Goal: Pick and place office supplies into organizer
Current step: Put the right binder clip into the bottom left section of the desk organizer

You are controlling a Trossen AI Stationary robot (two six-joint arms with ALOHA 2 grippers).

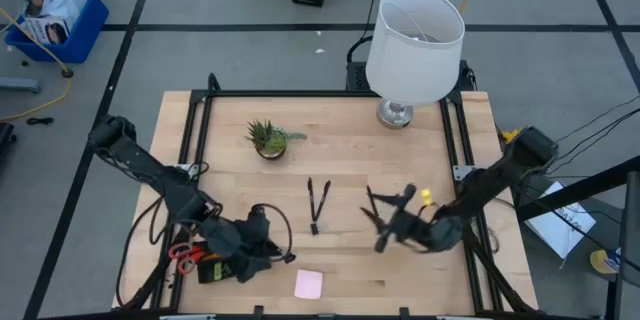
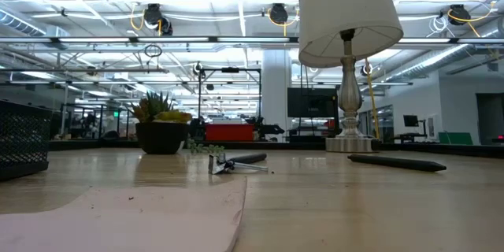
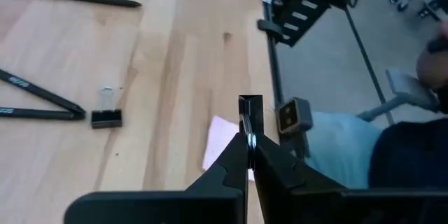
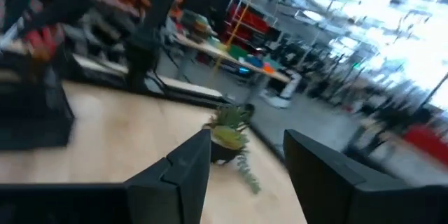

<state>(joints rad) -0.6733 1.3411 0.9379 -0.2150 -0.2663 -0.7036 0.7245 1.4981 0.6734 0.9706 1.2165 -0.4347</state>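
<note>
Fingers of the left gripper [image 3: 247, 129] pinch shut on a small clip just beside the organizer [image 1: 215, 268], so it should lift clear of the rim before releasing, while the right gripper [image 4: 245, 154], spread empty, has open tabletop around the pens [image 1: 318, 200].

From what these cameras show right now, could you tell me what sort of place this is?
Probably a robotics lab in a large open workshop: a wooden table in a black frame, rows of ceiling lights over distant benches, and cables on the grey floor.
</note>
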